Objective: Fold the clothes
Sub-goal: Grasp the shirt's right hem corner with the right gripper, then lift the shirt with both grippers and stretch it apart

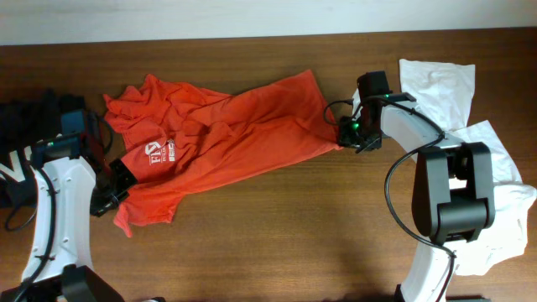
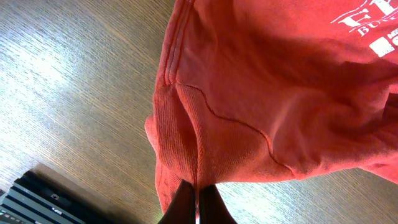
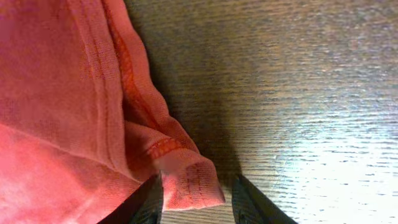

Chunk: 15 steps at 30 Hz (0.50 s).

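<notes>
The left gripper (image 2: pixel 196 208) is closed, its two dark fingers pressed together on a fold of the orange-red cotton T-shirt with white print (image 1: pixel 243 134). In its wrist view the ribbed edge and a curved seam of the shirt run away from the fingertips, and the white lettering lies far off on the cloth beyond them. Bare brown wooden table (image 1: pixel 294 226) shows to one side of the pinched fold.

The right gripper (image 3: pixel 193 205) stands partly open at the opposite end of the shirt. A stitched hem corner lies between its fingers (image 3: pixel 152 202) – one finger is against the cloth, while the other stands just clear of it on the bare wood side, with a narrow gap showing. The hem itself rests on the table, folded over in a small bunch ahead of the fingertips.

From above, the shirt lies crumpled and stretched slantwise between the two grippers, its left end held up off the table. Behind the right gripper, beside and under that arm, lie two plain white T-shirts (image 1: pixel 436 84) – one near the far edge, one nearer the arm's base. Behind the left gripper, at the table's edge, sits a dark navy garment with white letters (image 1: pixel 25 117).
</notes>
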### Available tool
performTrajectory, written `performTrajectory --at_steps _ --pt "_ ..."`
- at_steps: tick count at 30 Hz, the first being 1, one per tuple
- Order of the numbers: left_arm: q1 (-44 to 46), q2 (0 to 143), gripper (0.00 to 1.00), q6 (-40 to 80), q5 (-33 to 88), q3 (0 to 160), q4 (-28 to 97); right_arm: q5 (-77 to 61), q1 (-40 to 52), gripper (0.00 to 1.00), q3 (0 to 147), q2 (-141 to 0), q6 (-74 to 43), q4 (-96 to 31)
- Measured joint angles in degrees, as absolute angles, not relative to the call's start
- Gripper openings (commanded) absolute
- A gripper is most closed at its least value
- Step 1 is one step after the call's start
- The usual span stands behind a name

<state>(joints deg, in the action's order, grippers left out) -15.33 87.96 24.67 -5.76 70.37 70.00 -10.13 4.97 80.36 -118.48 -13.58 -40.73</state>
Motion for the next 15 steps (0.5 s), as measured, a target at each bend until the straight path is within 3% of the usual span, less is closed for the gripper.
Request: performTrajectory --at_steps 9,15 --pt "-15.33 87.96 0.0 24.67 -5.78 70.37 70.0 -9.3 4.97 0.04 80.34 -118.58 -13.65 -41.6" --pt "-15.33 87.94 0.0 24.67 -5.74 70.37 69.43 -9.3 4.64 0.04 81.3 -118.56 -13.69 -45.36"
